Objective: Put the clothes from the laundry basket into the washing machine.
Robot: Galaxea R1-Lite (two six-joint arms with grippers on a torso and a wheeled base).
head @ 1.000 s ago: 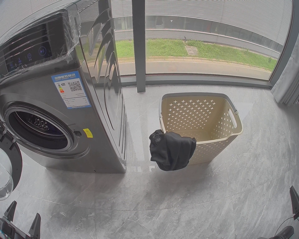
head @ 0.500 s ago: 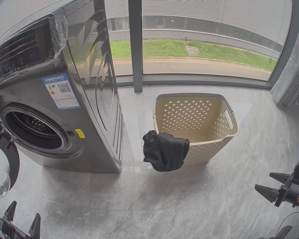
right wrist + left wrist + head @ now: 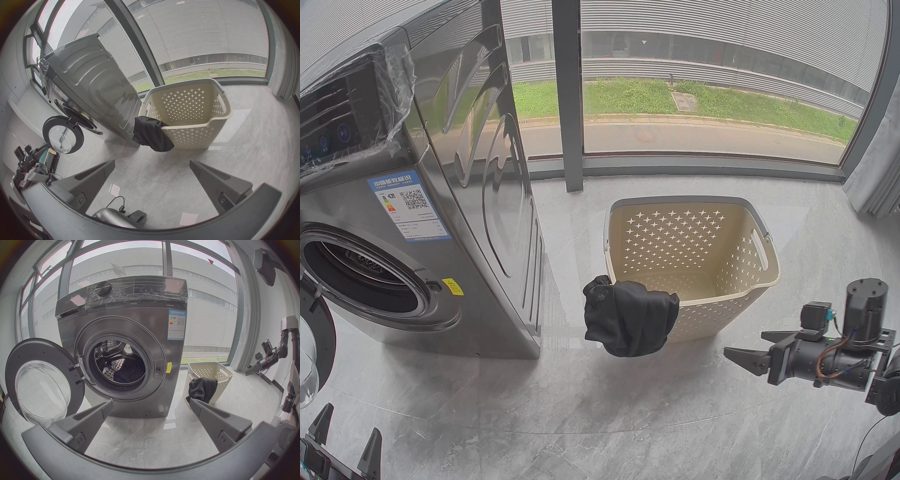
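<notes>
A black cloth garment [image 3: 628, 317], matt and crumpled into soft folds, hangs over the rim of the cream plastic laundry basket [image 3: 765, 275]. It sits at the basket's front corner on the machine's side. Most of its bulk sags down the outside of the wall, and a small part lies over the rim.

The basket is rectangular, with star-shaped perforations and a slot handle in its side wall. It stands upright on the pale grey marbled floor [image 3: 612, 406], and its bare bottom shows inside.

To the basket's left, near but apart from it, stands the grey steel front-loading washing machine [image 3: 444, 206]. Its round glass door [image 3: 42, 382] is swung wide open, and a dark heap of cloth [image 3: 128, 372] lies low in the drum.

The right claw [image 3: 745, 345] hangs near the basket's front right corner without touching it. It points toward the garment, with its fingers spread wide and holding nothing. The left claw [image 3: 150, 402] is well apart from the basket, facing the machine's open mouth, with its fingers likewise wide apart and empty.
</notes>
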